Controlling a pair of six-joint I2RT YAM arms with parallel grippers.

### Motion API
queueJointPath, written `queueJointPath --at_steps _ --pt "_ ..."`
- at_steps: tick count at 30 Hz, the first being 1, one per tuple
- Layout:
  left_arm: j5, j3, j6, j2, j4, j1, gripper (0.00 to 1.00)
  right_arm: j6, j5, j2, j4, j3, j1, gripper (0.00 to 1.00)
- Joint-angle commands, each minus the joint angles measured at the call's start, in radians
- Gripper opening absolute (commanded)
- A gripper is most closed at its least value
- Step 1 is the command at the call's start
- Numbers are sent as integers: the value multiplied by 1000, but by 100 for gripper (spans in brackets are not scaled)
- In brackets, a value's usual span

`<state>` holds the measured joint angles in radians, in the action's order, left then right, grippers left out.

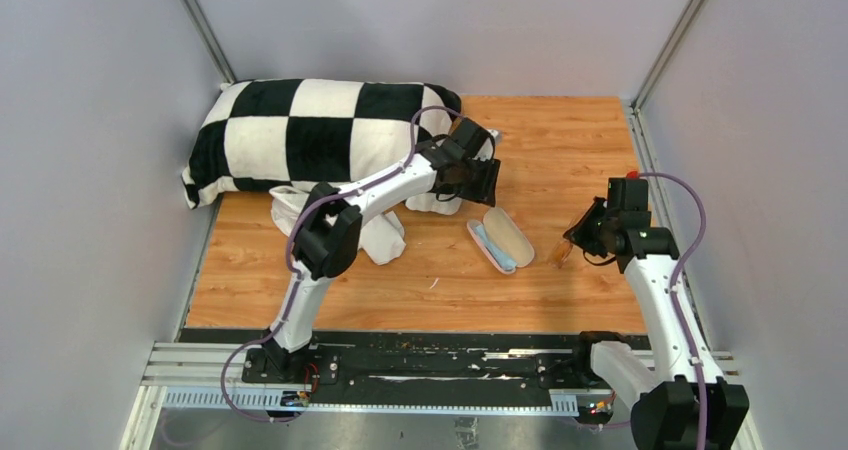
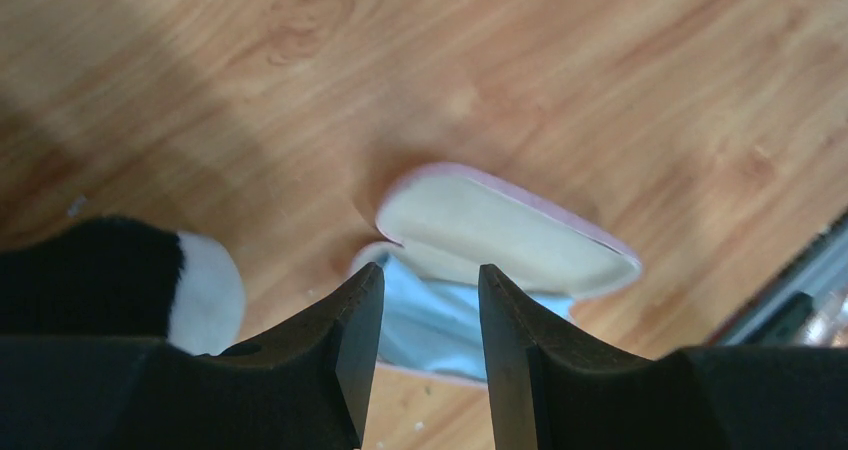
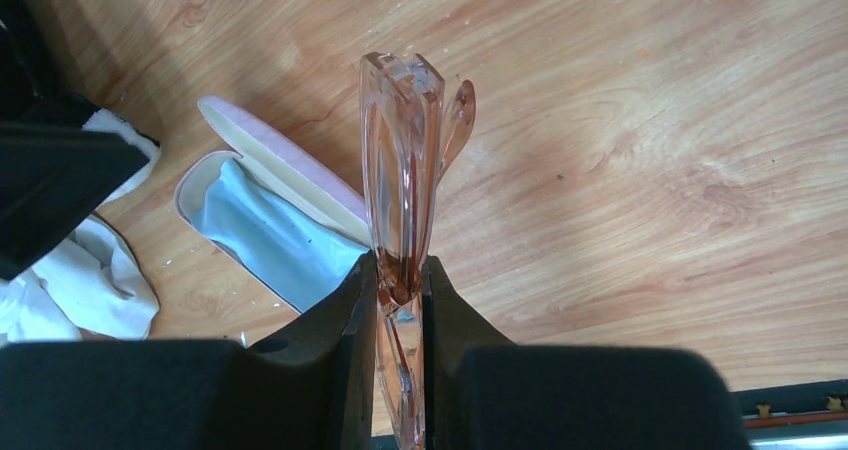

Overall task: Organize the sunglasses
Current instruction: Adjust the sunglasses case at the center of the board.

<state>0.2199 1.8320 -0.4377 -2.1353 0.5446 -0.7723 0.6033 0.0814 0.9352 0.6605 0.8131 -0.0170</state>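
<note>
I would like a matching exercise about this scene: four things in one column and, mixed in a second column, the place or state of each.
Column one:
1. sunglasses
2. light-blue cloth
3. pink case
4. left gripper

Column two:
A. lies open on the wooden table
B. clamped in the right gripper
C. open and empty, aimed at the case
D. lies inside the case

Pairs: 1-B, 2-D, 3-A, 4-C

Top cam overhead; both wrist cams share case [image 1: 505,236].
</note>
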Motion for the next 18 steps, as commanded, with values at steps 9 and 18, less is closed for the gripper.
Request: queueJointPath --at_steps 9,18 --pt "-67 -11 34 -71 103 24 43 -26 63 -13 54 -26 -40 16" --pt "-32 -169 37 19 100 -66 42 -36 94 23 36 -15 -40 16"
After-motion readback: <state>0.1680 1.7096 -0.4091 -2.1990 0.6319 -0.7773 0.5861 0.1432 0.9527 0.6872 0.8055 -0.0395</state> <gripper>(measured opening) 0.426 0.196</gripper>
